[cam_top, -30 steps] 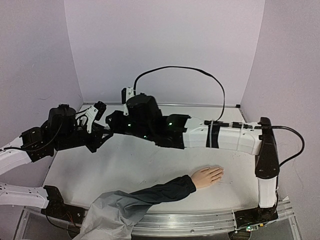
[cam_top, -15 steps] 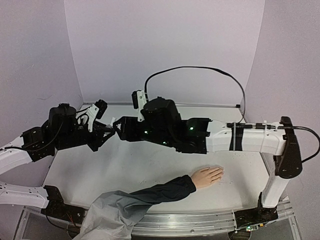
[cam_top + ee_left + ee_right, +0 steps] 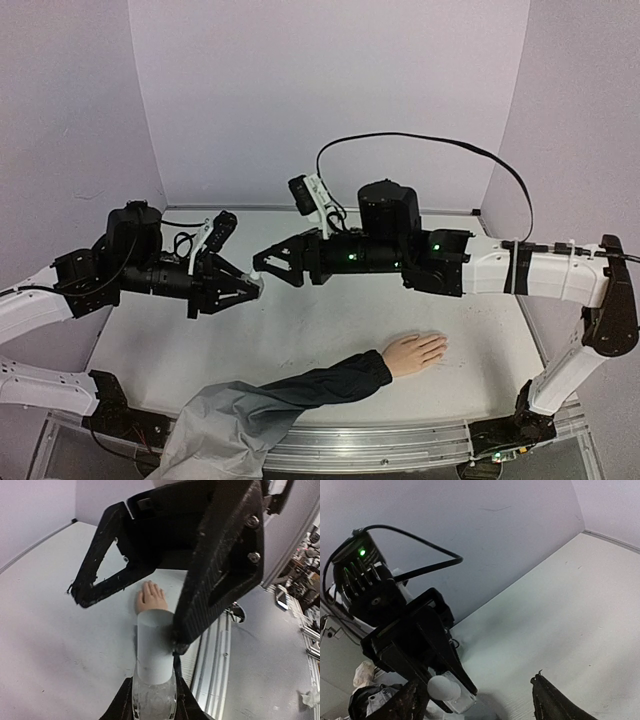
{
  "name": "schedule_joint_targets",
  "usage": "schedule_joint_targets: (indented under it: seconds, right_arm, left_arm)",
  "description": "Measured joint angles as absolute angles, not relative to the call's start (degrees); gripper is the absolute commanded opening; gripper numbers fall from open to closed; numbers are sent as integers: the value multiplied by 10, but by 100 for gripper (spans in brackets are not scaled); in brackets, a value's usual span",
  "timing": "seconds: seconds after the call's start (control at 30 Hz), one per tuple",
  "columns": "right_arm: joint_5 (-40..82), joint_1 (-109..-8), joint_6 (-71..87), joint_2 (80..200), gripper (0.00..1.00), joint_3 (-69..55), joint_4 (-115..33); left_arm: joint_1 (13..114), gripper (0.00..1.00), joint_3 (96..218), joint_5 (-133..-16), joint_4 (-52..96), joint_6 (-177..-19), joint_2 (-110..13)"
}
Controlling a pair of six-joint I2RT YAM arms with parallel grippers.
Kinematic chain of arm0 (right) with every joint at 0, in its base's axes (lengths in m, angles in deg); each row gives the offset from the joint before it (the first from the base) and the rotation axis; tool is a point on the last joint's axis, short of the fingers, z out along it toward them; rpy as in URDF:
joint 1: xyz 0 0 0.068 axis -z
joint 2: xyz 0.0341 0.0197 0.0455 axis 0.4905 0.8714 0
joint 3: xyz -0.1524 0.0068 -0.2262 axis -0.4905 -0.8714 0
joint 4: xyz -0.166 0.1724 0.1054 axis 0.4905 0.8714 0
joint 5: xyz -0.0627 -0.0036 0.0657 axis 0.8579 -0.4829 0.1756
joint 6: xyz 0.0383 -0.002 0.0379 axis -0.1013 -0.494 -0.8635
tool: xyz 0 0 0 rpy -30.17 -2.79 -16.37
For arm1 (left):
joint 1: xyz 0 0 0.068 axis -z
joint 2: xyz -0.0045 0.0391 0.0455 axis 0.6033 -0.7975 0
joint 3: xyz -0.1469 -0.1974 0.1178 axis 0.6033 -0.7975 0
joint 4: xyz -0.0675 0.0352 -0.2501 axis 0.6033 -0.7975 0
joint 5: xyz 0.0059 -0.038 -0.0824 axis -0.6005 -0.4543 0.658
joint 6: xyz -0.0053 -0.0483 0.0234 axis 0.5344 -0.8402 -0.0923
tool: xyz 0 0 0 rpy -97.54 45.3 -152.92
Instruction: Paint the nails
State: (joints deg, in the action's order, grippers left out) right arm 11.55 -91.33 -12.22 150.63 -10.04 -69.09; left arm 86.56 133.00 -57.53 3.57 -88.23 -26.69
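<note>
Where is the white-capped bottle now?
In the top view, the white-capped bottle is left of centre above the table, gripped by the left hand, its cap just before the open right hand.

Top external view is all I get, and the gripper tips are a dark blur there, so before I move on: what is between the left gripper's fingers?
Observer: The left wrist view shows the left gripper shut on a small clear bottle.
Operator: Is it capped?
Observer: Yes, a pale cap is on, pointing at the right gripper.
Operator: Is the right one gripping the cap?
Observer: No. The right wrist view shows its fingers wide apart, with the cap beside one of them. I cannot tell whether they touch.
</note>
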Motion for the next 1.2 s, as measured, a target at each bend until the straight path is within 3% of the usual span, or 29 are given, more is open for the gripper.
schedule_joint_targets:
  seconds: [0.2,0.57,0.7,0.87,1.0,1.2]
  right_arm:
    - [36,-917,-105,1506,32,-101,-715]
    - [-34,-918,-106,1519,20,-97,-734]
    - [-47,-918,-107,1530,0,-95,-737]
    - [-42,-917,-111,1539,0,-86,-740]
    - [30,-922,-134,1550,0,-74,-744]
    - [392,-994,-276,1635,0,76,-605]
  left_arm:
    - [866,0,1334,-465,45,-882,-282]
    - [865,0,1334,-426,46,-882,-287]
    - [865,0,1334,-430,44,-882,-287]
    - [865,0,1334,-463,44,-884,-280]
    - [867,0,1334,-551,40,-884,-266]
    - [870,0,1328,-743,26,-881,-255]
